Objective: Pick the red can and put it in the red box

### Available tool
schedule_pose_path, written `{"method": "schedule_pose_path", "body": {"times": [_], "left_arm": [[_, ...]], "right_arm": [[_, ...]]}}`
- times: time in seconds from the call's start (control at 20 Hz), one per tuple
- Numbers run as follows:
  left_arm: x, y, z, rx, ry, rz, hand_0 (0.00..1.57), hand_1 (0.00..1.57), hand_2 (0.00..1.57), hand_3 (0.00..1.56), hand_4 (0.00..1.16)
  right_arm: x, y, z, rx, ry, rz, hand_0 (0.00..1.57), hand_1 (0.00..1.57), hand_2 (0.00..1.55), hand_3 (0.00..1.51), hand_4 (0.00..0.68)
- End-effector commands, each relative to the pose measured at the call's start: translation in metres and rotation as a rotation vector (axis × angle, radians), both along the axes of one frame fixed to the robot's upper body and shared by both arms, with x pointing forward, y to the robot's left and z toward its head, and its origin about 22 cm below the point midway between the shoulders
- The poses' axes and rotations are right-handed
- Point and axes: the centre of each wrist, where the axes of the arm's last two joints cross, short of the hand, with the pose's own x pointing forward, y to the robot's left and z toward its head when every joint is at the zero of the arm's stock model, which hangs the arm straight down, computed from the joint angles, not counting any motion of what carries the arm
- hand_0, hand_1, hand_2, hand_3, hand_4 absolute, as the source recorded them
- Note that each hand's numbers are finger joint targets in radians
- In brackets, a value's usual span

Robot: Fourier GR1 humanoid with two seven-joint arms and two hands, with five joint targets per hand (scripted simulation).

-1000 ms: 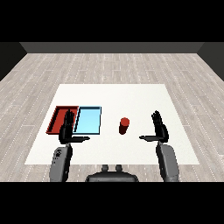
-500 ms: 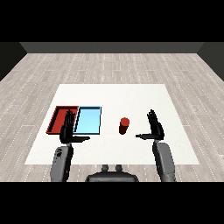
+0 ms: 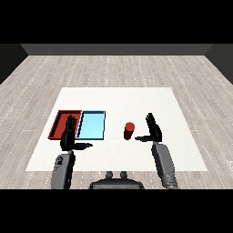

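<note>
On the white table (image 3: 136, 98), red can (image 3: 129, 130) stands upright — just left of the spread right robot hand (image 3: 154, 129).

We can read no text, label, brand, number or sign anywhere here: not on the can, the trays or the bench.

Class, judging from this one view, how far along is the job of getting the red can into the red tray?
Nothing is finished: the red can stands upright on the table, right of the light blue tray, and not in the red tray. In hand: the right hand is open beside the can, not touching it. The left hand is open near the trays. Grasping, carrying and placing remain.
</note>
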Motion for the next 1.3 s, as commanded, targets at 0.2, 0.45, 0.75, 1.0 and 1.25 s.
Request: {"method": "schedule_pose_path", "body": {"times": [0.2,0.45,0.75,1.0,1.25], "left_arm": [[0.009,-0.014,-0.007,-0.006,0.008,-0.003,0.0,0.0,0.0,0.0,0.0],[0.009,0.008,0.006,-0.029,0.011,-0.001,0.0,0.0,0.0,0.0,0.0],[0.007,-0.004,0.008,-0.015,0.007,0.008,0.0,0.0,0.0,0.0,0.0],[0.008,0.004,-0.004,-0.009,-0.003,0.011,0.0,0.0,0.0,0.0,0.0],[0.013,-0.011,0.003,0.008,-0.018,0.013,0.0,0.0,0.0,0.0,0.0]], "right_arm": [[0.016,0.026,-0.02,0.028,0.034,0.055,0.0,0.0,0.0,0.0,0.0],[-0.002,0.038,-0.041,0.073,0.049,0.05,0.0,0.0,0.0,0.0,0.0],[0.017,0.016,-0.04,0.073,0.072,0.063,0.0,0.0,0.0,0.0,0.0],[0.019,0.043,-0.051,0.09,0.089,0.061,0.0,0.0,0.0,0.0,0.0],[0.02,0.051,-0.062,0.081,0.121,0.092,0.0,0.0,0.0,0.0,0.0]]}}
